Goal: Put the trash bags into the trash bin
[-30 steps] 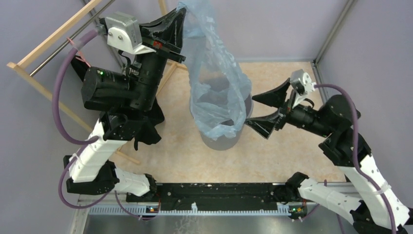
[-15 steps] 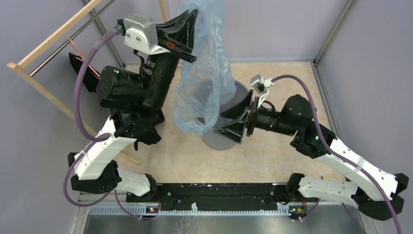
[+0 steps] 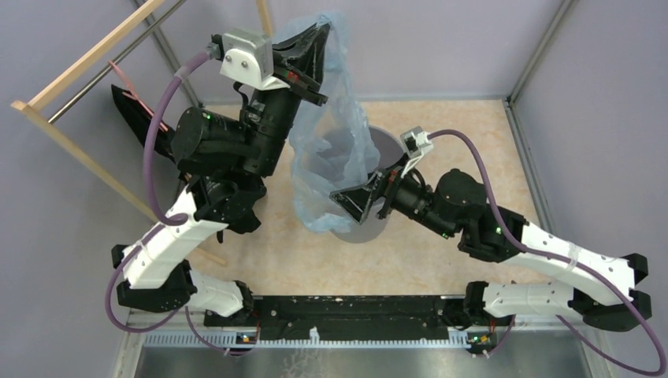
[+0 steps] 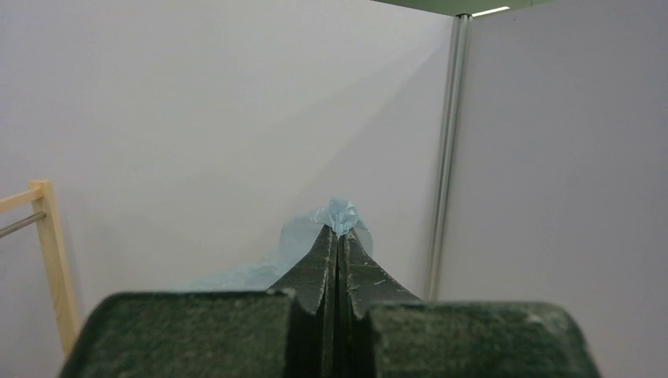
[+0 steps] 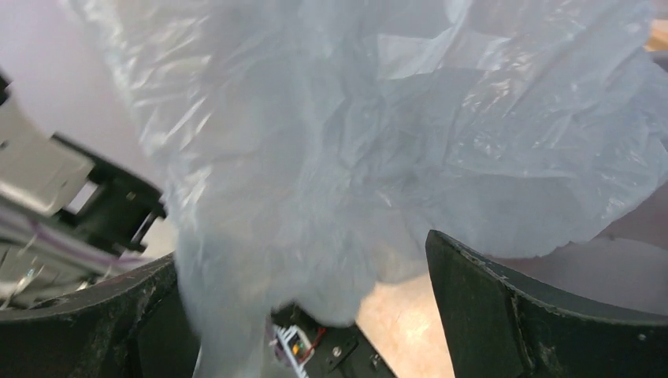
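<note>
Left tool [image 3: 321, 33] clamped on trash bag [image 3: 335, 157], right tool [image 3: 361, 187] gaping, trash bin [image 3: 364, 232] seemingly half-hidden, wooden rack [image 3: 79, 59] left

Beige speckled table [image 3: 457, 134], grey trash bin [image 3: 366, 231] standing on it, black cloth [image 3: 250, 223] lying at left

Left arm [image 3: 169, 240] stands up from its near-left base, elbow folded, wrist raised high toward the far side. Left gripper [image 3: 319, 39] points up and to the right. Its jaws are pressed flat together, with a pinch of the trash bag [image 4: 340, 214] caught at their tips. Right arm [image 3: 551, 253] lies low, stretched from the near-right base leftward toward the centre. Right gripper [image 3: 358, 185] faces left, jaws spread wide. Bag film hangs between them, not clamped.
</note>
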`<control>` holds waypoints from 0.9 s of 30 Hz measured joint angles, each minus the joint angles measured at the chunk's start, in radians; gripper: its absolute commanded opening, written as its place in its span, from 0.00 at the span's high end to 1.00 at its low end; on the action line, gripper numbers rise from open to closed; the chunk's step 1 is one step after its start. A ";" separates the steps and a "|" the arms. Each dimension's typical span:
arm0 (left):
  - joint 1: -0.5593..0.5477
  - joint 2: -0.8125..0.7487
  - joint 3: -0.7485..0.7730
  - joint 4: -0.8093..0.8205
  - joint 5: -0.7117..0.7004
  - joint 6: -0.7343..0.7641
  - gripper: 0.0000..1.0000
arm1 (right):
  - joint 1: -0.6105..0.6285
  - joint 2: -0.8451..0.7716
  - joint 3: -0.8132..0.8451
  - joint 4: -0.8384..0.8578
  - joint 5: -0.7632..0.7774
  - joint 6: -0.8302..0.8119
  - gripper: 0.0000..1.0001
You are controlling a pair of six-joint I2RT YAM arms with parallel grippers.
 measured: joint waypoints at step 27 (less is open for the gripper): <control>0.000 -0.117 -0.077 -0.441 0.190 -0.343 1.00 | -0.278 -0.085 0.243 -0.232 -0.112 -0.005 1.00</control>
